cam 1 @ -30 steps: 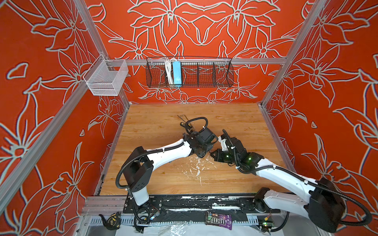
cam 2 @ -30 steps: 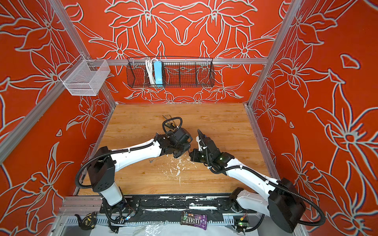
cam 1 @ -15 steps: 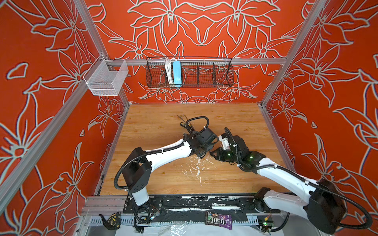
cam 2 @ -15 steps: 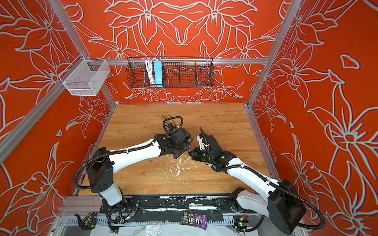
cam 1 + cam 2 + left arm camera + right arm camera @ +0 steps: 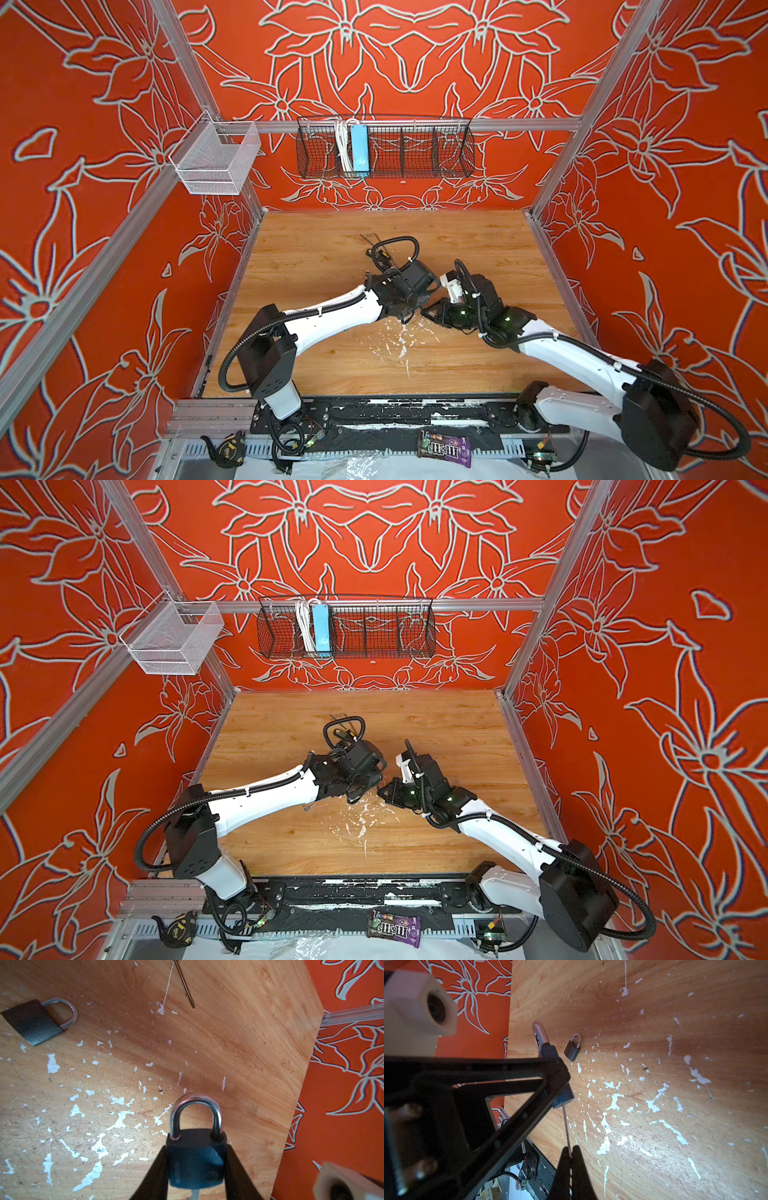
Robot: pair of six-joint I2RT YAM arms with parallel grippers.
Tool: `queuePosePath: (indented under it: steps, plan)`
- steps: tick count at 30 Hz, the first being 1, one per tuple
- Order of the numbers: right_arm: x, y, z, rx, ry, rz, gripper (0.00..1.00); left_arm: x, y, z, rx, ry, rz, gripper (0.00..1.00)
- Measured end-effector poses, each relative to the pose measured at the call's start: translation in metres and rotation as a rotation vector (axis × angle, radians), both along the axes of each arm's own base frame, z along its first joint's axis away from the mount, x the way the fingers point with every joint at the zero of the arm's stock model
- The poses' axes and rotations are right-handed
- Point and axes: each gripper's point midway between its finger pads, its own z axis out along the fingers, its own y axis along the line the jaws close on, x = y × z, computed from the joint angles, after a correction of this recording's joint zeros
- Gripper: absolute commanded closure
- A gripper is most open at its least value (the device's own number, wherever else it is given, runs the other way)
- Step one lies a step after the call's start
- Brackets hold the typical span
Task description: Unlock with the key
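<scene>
With the left pincer (image 5: 196,1146) clamped part-way shut across the flanks of the dark padlock (image 5: 196,1163), hold that body steady, seemingly lifted clear of the wooden table (image 5: 249,1043). With the right pincer (image 5: 571,1150) pinched tight on the key (image 5: 566,1126), hold the thin blade in line with the keyway on the lock's underside, apparently seated there already.

Look for the meeting of the two just below the middle of the frame in both top views, left pincer (image 5: 409,318) nose to nose with right pincer (image 5: 428,312). Judging by the shackle (image 5: 195,1113), with both legs down in the body: not yet unlocked.

Turn by rolling the right wrist about the blade's own axis, gently, without prying sideways or pulling back. Resist the twist with the left grip; otherwise expect a slip of the smooth body. Stop once the shackle springs. Ignore the second padlock (image 5: 33,1022) lying flat on the table, and the thin metal rod (image 5: 185,985) beyond.
</scene>
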Motion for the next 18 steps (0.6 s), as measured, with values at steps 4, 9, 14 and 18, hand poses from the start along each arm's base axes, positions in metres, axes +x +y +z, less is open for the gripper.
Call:
queuePosePath:
  steps: [4, 9, 14, 18]
  plan:
    - [0.001, -0.005, 0.009, -0.027, -0.014, 0.007, 1.0, 0.0, -0.001, 0.005, 0.006, -0.009, -0.009, 1.0]
    - [-0.001, -0.01, 0.012, -0.043, -0.026, 0.021, 1.0, -0.003, -0.001, 0.006, 0.026, -0.013, -0.016, 1.0]
    - [-0.003, -0.007, 0.01, -0.029, -0.029, 0.03, 1.0, -0.006, 0.002, 0.005, 0.016, -0.019, -0.004, 1.0]
    - [-0.002, -0.005, 0.009, -0.004, -0.034, 0.026, 1.0, -0.005, 0.003, 0.005, -0.013, -0.03, 0.02, 1.0]
